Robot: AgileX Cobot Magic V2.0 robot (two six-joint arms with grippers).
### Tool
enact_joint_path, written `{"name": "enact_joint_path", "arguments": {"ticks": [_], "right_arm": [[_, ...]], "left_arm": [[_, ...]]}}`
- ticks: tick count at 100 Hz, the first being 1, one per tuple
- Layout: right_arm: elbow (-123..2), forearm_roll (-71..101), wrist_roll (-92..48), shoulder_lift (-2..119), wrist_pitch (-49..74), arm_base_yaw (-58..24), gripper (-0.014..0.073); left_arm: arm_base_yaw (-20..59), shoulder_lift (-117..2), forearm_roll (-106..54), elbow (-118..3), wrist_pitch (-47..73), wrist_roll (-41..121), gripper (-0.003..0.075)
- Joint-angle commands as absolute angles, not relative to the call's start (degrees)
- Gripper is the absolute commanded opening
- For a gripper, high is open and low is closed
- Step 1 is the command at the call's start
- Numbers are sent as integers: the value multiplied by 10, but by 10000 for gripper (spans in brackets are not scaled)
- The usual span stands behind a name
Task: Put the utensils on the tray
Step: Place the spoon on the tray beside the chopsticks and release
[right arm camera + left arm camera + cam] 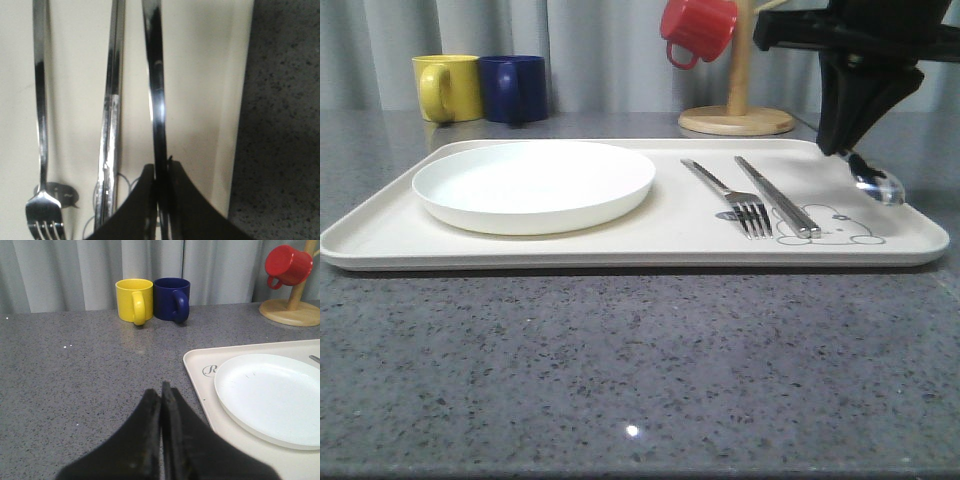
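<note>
A cream rectangular tray (620, 235) lies on the grey speckled tabletop (640, 370). On its left half sits the round white plate (534, 183). Right of the plate lie the fork (730, 197) and, just beside it, the chopsticks (777, 195), roughly parallel, the fork's tines and the chopsticks' near ends resting over the grey rabbit drawing (830, 225) printed near the tray's front right corner.

The right pincer (847, 150) hangs over the tray's right end, its black fingers closed on the handle of the spoon (877, 183). In the front view the spoon's oval bowl sits low at the tray's right rim; whether it touches the tray cannot be told. In the right wrist view the spoon handle (156, 90) runs between the closed fingers, alongside the chopsticks (111, 110) and the fork (42, 115), above the cream tray surface (205, 90).

The left pincer (161, 392) is closed on nothing, its fingers pressed together above bare tabletop, just beside the tray's left edge (197, 375). In that view a script letter "R" (210, 370) shows on the tray; the rest of the word is hidden by the plate.

Behind the tray stand a yellow mug (448, 87) and a dark blue mug (514, 88), touching. A red mug (697, 29) hangs on a wooden mug stand (737, 118) at the back right.
</note>
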State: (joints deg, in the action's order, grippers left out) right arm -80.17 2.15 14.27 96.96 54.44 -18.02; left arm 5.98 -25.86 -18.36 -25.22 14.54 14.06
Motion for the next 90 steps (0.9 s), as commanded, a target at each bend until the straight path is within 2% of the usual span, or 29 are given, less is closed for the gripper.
{"name": "enact_joint_path", "arguments": {"ticks": [1,27,58,90], "right_arm": [[-819,15,148,960,523,-180,-27],[-819,15,150,988,530,-180,0],[-819,15,150,989,534,-180,319],[-819,-9,147,941,508,-179,330]], "left_arm": [[59,-260,-186,-268,97,141,-19],[59,-260,-186,-268,97,141,-19],[59,-260,-186,-268,97,141,-19],[59,-260,-186,-268,97,141,-19]]}}
